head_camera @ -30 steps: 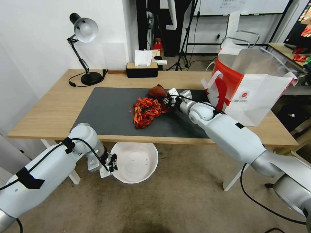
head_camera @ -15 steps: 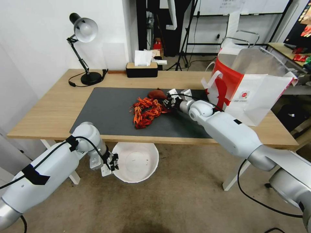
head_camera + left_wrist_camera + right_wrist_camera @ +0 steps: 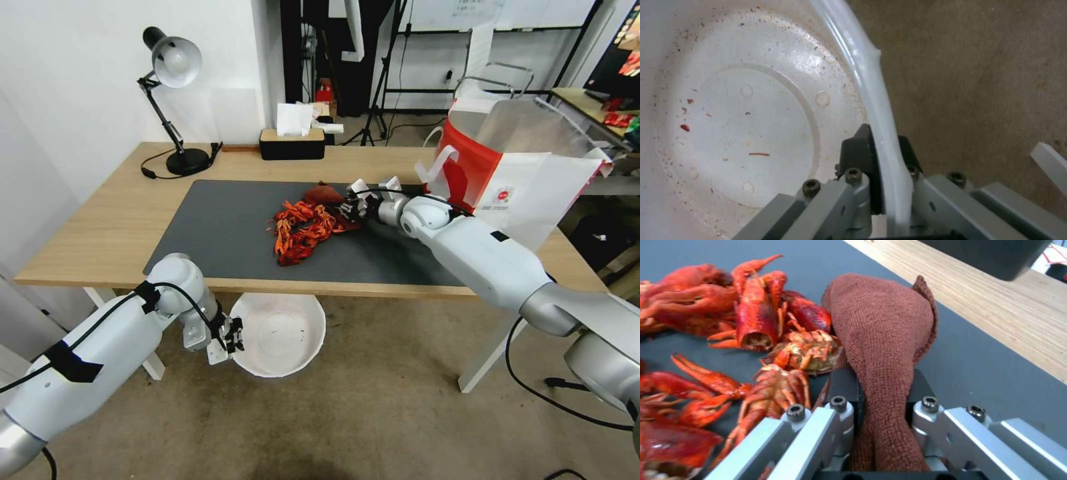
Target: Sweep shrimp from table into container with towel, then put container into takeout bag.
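The long light-wood table (image 3: 120, 220) with white legs carries a large dark grey mat (image 3: 220, 233), and everything in play sits on or just under its near edge. At the table's right end stands the large red-and-white paper takeout bag (image 3: 513, 180) with white loop handles, its mouth open upward, which looks ready to take a bowl from above.

Below the near edge, over the brownish floor, the round white plastic container (image 3: 280, 333) is held under the lip of the table roughly in line with the heap, likely so that swept pieces can drop straight in. The left gripper (image 3: 880, 156) is clenched on the container's rim, one finger inside the wall and one outside; the bowl holds only a few red specks.

On the mat, the shrimp (image 3: 303, 230), a heap of red-orange curled crustaceans, lies near the middle, well back from the edge, so the sweep appears barely begun. The right gripper (image 3: 882, 390) reaches in from the bag side and is clamped on the small rust-brown floppy towel (image 3: 885, 326), whose free end rests against the far side of the heap, touching the nearest shells; that placement suits pushing them toward the container.

Behind, a black desk lamp (image 3: 170, 73) and a black tissue box (image 3: 292, 143) with a wooden lid stand by the white wall.
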